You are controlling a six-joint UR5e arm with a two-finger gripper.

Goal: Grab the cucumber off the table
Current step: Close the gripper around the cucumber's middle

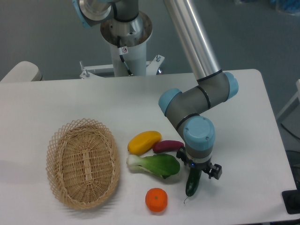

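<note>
Nearest to you, the orange (156, 199) sat on the white counter (243, 140), just to the lower left of the cucumber (192, 183). The cucumber itself lay near the front edge of the counter, a dark green glossy piece pointing roughly toward you, with its thin stem tip at the near end. Its far end was covered by the tool (196, 169), which stood directly above it, pointing down. You could tell from this angle that the tool was not clenched on the cucumber but open, because the fingers showed spread wide on both sides of the wrist housing.

Just left of the cucumber lay the bok choy (154, 164), its white stalk pointing away from the cucumber and its leafy end close beside it. Behind the bok choy, up and to the left of the cucumber, the short purple eggplant (167, 146) rested touching a yellow fruit (144, 142). Well to the left of the cucumber stood the wicker basket (83, 162).

Farther back, the grey and blue arm (197, 98) rose from above the cucumber toward its white base (125, 56) beyond the far edge of the counter.
</note>
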